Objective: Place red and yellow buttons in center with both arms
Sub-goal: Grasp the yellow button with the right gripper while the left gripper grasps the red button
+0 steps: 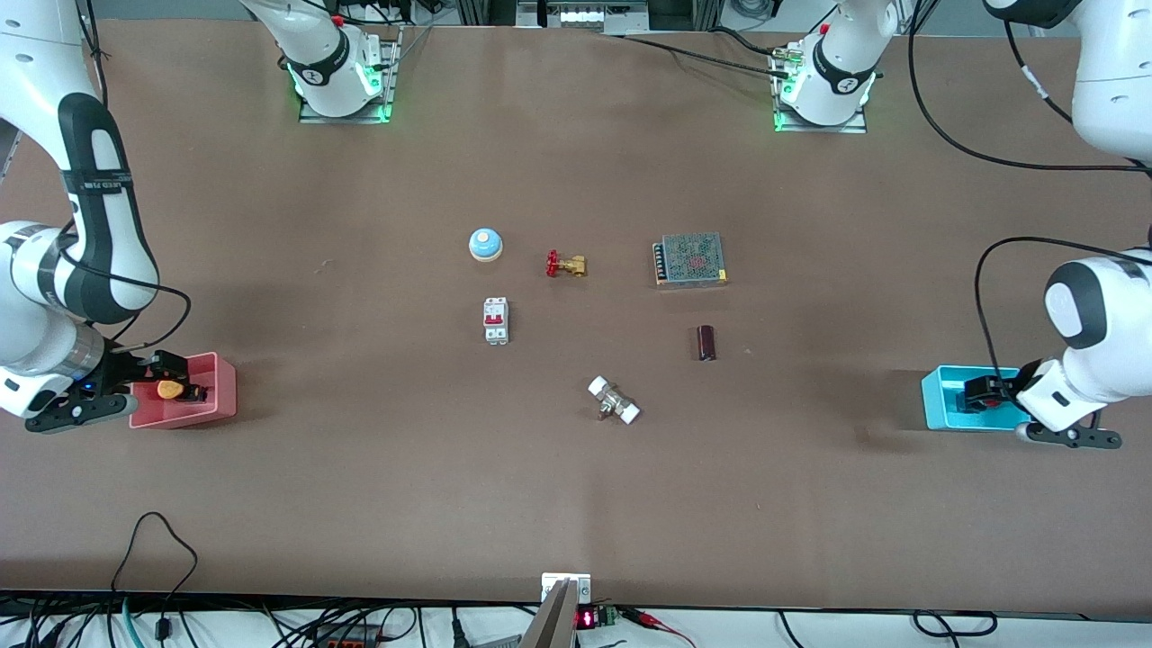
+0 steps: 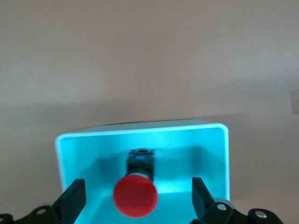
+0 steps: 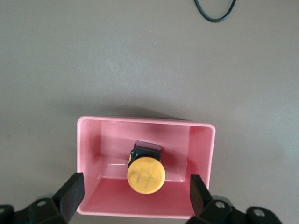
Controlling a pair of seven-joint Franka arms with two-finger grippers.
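The yellow button (image 3: 146, 175) stands in a pink bin (image 3: 203, 144) at the right arm's end of the table. It also shows in the front view (image 1: 168, 390). My right gripper (image 3: 135, 181) is open over the bin, one finger on each side of the button, not touching it. The red button (image 2: 135, 196) stands in a cyan bin (image 2: 140, 133) at the left arm's end. My left gripper (image 2: 136, 186) is open over it, fingers apart on both sides of the cap. In the front view my left gripper (image 1: 981, 393) hides most of the red button. The table's centre (image 1: 585, 333) is bare brown top.
Around the centre lie a pale blue bell (image 1: 485, 244), a brass valve with a red handle (image 1: 565, 265), a white circuit breaker (image 1: 496, 320), a mesh-covered power supply (image 1: 690, 259), a dark cylinder (image 1: 706, 343) and a metal fitting with white ends (image 1: 614, 400).
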